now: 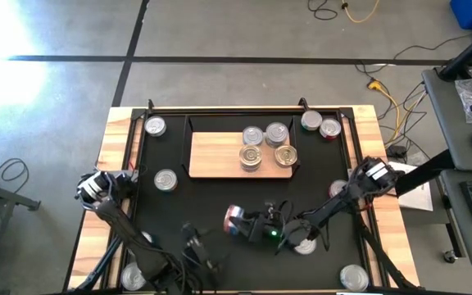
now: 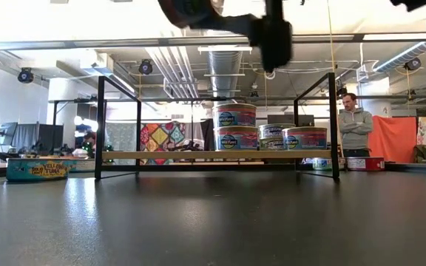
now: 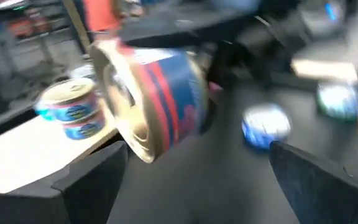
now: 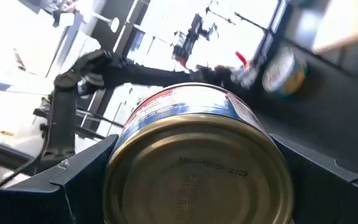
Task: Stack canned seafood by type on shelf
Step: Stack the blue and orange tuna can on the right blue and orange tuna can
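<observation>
Gold-bottomed tin (image 4: 197,168) fills your right wrist view, clamped in the right pincer (image 1: 248,223); the low view shows stacked tins (image 2: 234,127) on the shelf (image 2: 213,155) beyond it.

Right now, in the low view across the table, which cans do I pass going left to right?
yellow-labelled can on the mat → two-can stack on the shelf → second two-can stack, farther back on the shelf → single can on the shelf → red can on the mat

Gold-topped metal can (image 4: 194,165) looks glossy; shelf (image 1: 220,156) light wood; mat (image 2: 213,222) perhaps smooth rubber.
</observation>
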Robot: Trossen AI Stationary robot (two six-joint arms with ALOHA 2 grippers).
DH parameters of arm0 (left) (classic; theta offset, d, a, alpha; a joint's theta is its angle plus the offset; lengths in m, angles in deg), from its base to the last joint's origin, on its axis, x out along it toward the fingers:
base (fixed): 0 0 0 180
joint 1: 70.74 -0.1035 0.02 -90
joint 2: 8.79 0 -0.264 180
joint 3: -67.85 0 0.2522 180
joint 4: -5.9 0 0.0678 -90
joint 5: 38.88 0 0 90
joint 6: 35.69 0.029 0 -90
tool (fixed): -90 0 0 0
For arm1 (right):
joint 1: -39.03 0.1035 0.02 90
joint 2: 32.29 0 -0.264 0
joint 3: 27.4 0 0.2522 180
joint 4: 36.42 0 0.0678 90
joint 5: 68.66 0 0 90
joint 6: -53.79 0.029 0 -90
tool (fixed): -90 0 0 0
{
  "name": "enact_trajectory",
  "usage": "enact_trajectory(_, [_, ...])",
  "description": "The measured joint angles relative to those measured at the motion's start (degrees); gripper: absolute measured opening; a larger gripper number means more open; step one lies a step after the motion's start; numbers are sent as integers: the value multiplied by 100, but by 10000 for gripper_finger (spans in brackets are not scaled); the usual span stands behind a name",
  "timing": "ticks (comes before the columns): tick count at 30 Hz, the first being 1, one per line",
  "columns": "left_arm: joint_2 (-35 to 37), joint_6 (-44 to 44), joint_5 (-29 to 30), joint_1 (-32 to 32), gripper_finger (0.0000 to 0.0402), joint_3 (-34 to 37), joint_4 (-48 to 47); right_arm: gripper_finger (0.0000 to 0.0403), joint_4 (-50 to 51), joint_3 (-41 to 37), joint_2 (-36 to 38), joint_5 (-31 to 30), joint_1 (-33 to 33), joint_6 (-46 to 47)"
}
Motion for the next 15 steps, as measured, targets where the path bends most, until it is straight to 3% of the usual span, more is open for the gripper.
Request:
enact_trajectory(3, [0, -1024, 506, -77, 375, 0, -137, 364, -3, 177, 2, 15, -45, -396])
enact_trajectory(6, [0, -1503, 860, -166, 375, 0, -89, 364, 9, 334, 2, 28, -86, -719])
enact_trajectory(15, [3, -1299, 1076, -524, 375, 0, -59, 364, 234, 662, 2, 120, -129, -1214])
